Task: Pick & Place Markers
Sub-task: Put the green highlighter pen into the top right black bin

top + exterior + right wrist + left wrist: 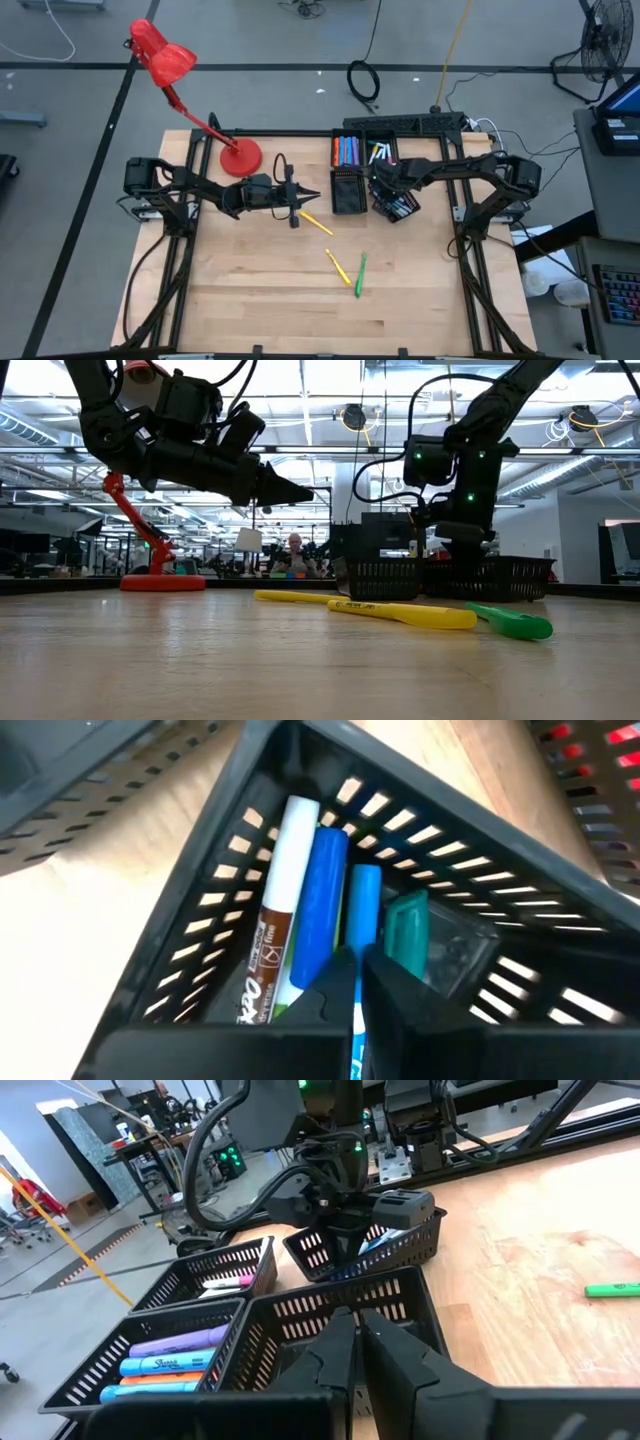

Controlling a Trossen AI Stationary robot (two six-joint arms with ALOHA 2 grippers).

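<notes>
Three markers lie flat on the wooden table: a yellow one [316,223], a second yellow one [338,265] and a green one [359,273]. Black mesh baskets stand at the far edge. One basket [346,150] holds purple, blue and orange markers [170,1355]. A skewed basket [400,207] holds a white marker [283,900], a blue one [320,900] and a light blue one [365,905]. My right gripper [355,965] is shut and points down into this basket. My left gripper [312,195] is shut, holds nothing and hovers above the table beside the first yellow marker. My right gripper points down into the skewed basket, its shut fingertips [335,982] right over the light blue marker's middle. Blue shows through the thin slit between the fingers. Whether the tips touch the marker, I cannot tell.
A red desk lamp [240,157] stands on the table's far left. An empty dark basket [348,190] sits just ahead of my left gripper. Another basket [381,152] holds white markers. Bare wood stretches across the near half of the table [260,300].
</notes>
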